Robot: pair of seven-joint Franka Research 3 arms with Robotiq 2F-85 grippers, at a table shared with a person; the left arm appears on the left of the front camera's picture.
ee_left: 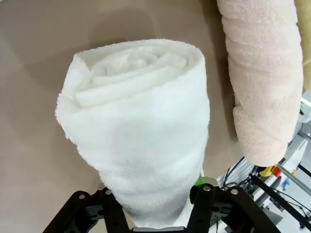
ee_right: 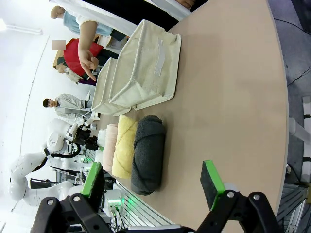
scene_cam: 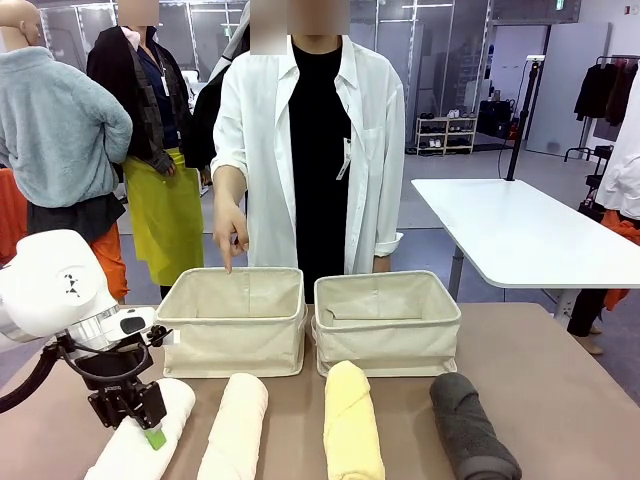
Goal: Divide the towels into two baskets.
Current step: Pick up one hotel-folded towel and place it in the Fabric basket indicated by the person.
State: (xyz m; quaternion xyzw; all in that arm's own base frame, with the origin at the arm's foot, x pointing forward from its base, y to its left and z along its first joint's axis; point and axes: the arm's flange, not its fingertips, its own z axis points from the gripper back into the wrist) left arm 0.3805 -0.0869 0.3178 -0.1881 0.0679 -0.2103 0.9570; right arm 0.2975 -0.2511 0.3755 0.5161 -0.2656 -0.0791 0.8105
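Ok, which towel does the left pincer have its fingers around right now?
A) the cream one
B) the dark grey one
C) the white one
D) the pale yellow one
C: the left pincer has the white towel squeezed narrow between its fingers, while the cream towel lies beside it untouched.

Bright even indoor light; wrist views fisheye-warped.
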